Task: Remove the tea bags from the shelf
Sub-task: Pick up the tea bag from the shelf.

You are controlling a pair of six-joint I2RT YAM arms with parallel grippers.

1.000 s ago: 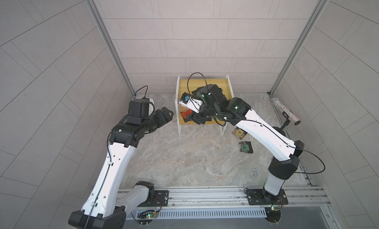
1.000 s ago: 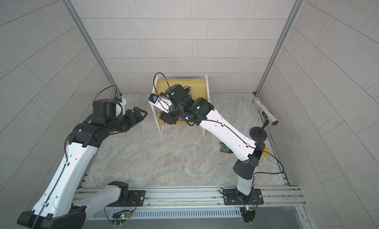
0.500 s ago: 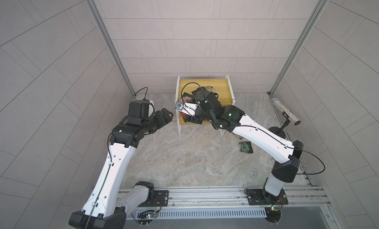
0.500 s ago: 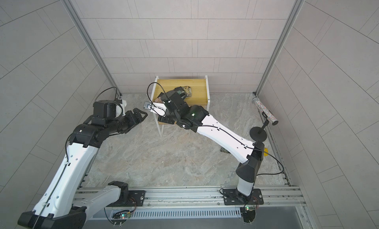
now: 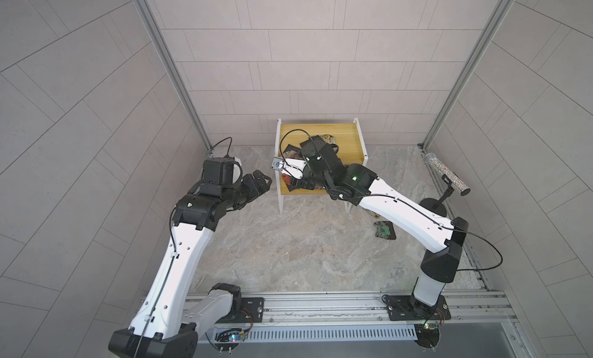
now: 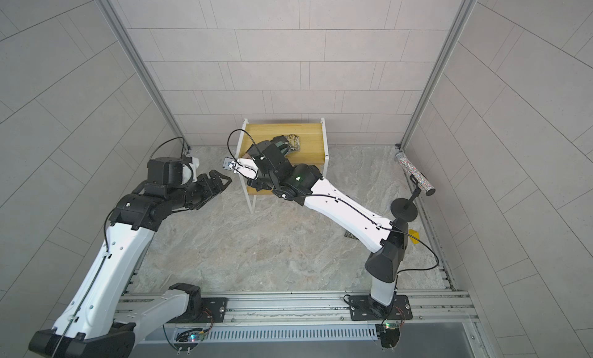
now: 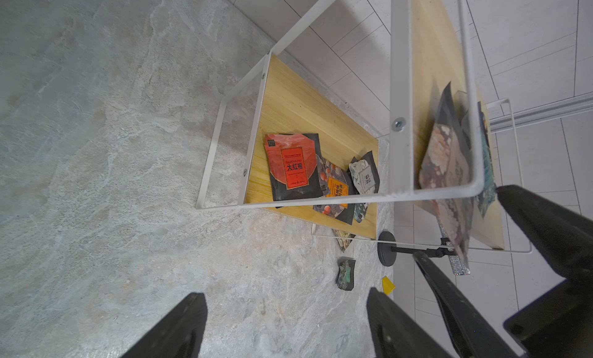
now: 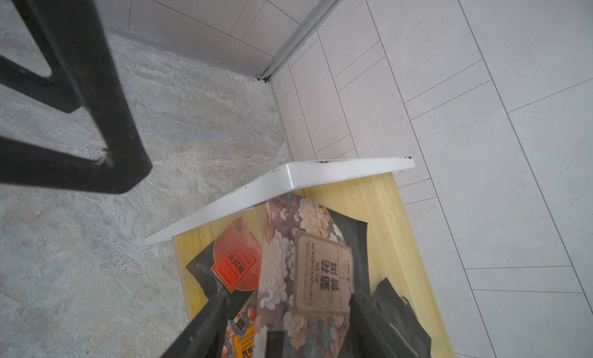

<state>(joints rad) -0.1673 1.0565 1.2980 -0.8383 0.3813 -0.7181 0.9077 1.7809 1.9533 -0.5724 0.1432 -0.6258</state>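
The shelf (image 5: 348, 141) stands against the back wall. My right gripper (image 8: 288, 297) reaches down at the top tier's front left corner. It is open, its fingers either side of a floral tea bag with a tan label (image 8: 321, 276), which overhangs the board's edge (image 7: 446, 167). The lower tier holds a red tea bag (image 7: 292, 167), an orange one (image 7: 335, 189) and a grey one (image 7: 364, 175). More tea bags (image 6: 293, 143) lie on the top board. My left gripper (image 5: 261, 180) hovers open and empty left of the shelf.
Two tea bags lie on the floor right of the shelf, a teal one (image 5: 383, 233) and one by the shelf's leg (image 7: 343, 241). A black stand (image 5: 433, 207) with a glittery tube (image 5: 444, 173) is at the right wall. A small yellow block (image 6: 414, 236) sits near it.
My right arm has swung left across the shelf top to its front left corner, and its jaws have narrowed a little. The left arm has hardly moved.
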